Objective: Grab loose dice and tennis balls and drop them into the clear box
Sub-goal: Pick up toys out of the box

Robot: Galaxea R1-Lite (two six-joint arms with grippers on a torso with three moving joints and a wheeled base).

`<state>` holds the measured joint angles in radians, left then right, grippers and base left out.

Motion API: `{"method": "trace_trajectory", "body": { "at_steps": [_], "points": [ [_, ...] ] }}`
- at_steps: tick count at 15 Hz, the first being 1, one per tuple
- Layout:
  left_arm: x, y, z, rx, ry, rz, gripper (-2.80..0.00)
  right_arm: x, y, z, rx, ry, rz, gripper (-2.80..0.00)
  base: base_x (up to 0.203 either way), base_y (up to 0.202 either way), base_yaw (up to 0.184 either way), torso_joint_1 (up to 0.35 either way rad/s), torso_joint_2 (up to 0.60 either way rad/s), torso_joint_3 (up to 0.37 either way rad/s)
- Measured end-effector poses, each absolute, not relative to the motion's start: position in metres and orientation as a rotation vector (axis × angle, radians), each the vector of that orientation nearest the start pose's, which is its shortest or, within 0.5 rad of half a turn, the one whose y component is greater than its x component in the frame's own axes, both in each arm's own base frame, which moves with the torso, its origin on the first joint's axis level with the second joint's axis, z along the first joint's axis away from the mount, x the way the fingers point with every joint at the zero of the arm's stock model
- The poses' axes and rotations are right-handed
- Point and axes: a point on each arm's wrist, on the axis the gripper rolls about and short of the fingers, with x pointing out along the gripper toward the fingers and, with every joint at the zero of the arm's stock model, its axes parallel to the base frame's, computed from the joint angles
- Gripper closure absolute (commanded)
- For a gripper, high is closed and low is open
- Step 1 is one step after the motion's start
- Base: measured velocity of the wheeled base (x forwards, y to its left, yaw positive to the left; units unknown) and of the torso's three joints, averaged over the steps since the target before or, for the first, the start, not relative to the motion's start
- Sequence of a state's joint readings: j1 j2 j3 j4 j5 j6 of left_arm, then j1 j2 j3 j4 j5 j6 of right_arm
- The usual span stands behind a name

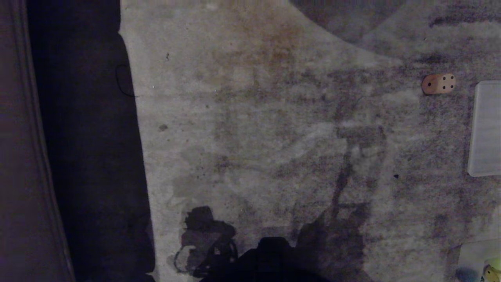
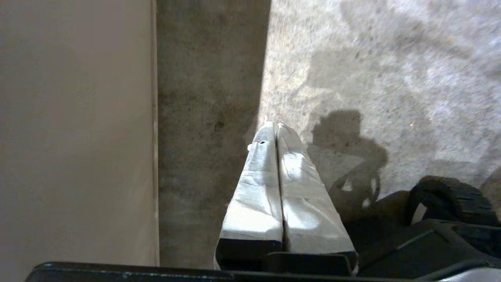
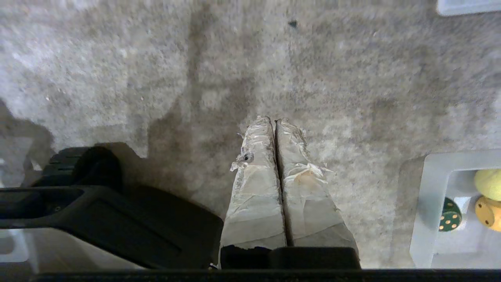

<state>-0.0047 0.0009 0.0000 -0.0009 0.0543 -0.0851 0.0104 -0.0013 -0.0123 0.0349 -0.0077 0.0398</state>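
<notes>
On the far left a dark wall (image 1: 23,156) runs down the head view, and beside it the left gripper (image 2: 276,129) hangs clenched and empty over the carpet (image 1: 254,117). The right gripper (image 3: 274,121) is likewise clenched on nothing. Further right the tan die (image 1: 438,84) lies loose, its long side running left to right, four dots facing up. Right of it is the flat lid (image 1: 487,129). At the lower right the clear box (image 3: 430,203) already holds a tennis ball (image 3: 488,183), a green die (image 3: 450,220) and a yellow die (image 3: 489,213). I judge this a search step; next the robot must approach the tan die and open the right gripper.
</notes>
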Motion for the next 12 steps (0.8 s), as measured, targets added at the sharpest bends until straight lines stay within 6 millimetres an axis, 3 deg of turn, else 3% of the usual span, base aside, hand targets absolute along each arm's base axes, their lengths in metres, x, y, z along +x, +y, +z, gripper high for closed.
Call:
{"method": "trace_trajectory", "body": {
  "at_steps": [12],
  "points": [
    [-0.0228, 0.0013, 0.0756, -0.087, -0.003, 0.050, 0.00, -0.0239, -0.0004, 0.0753, 0.040, 0.022, 0.002, 0.00, 0.000, 0.000, 0.000, 0.003, 0.00, 0.204]
  ]
}}
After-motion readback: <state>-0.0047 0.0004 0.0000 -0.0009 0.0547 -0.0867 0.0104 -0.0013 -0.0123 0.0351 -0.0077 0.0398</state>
